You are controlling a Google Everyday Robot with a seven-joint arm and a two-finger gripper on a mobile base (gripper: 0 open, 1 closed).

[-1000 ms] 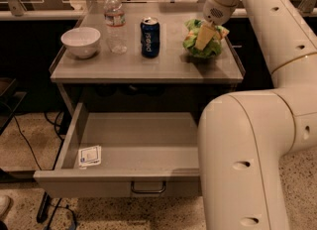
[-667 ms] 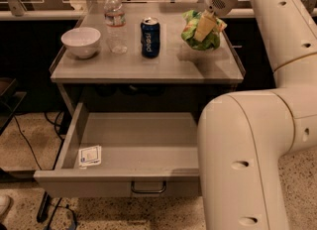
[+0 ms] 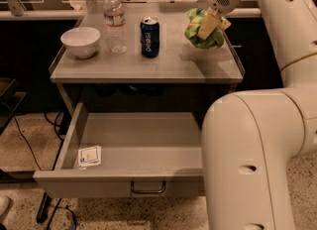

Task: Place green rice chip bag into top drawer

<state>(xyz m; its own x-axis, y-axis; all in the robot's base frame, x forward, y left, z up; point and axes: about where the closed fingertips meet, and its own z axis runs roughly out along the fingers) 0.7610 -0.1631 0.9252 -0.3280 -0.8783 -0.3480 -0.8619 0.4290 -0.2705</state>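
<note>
Two-finger gripper (image 3: 208, 28) at upper right, on the end of a white jointed robot arm (image 3: 257, 164), clamped on the crinkly bright-green rice chip bag (image 3: 194, 29); one tan finger (image 3: 208, 24) laid across the pouch's front. Bag over the right rear part of the flat grey metal table top (image 3: 148, 68), near the right rim; held clear of the surface. To the left of the bag, apart from it: upright blue Pepsi can (image 3: 149, 36), lettering running vertically. Further left, just beside the can: upright clear plastic water bottle (image 3: 114, 22) with white cap and label. Leftmost, near the bottle: round white bowl (image 3: 80, 40), right way up. Below the table top: wide shallow grey metal top drawer (image 3: 143, 140), open toward the camera, dark bar handle (image 3: 148, 188) centred on its front panel. In the drawer's front left corner: small white printed card (image 3: 89, 156), lying flat. Right part of the drawer hidden behind the arm's large lower segment. Bag well apart from the drawer, not inside it. Under and around the furniture: speckled stone floor (image 3: 99, 214)
</note>
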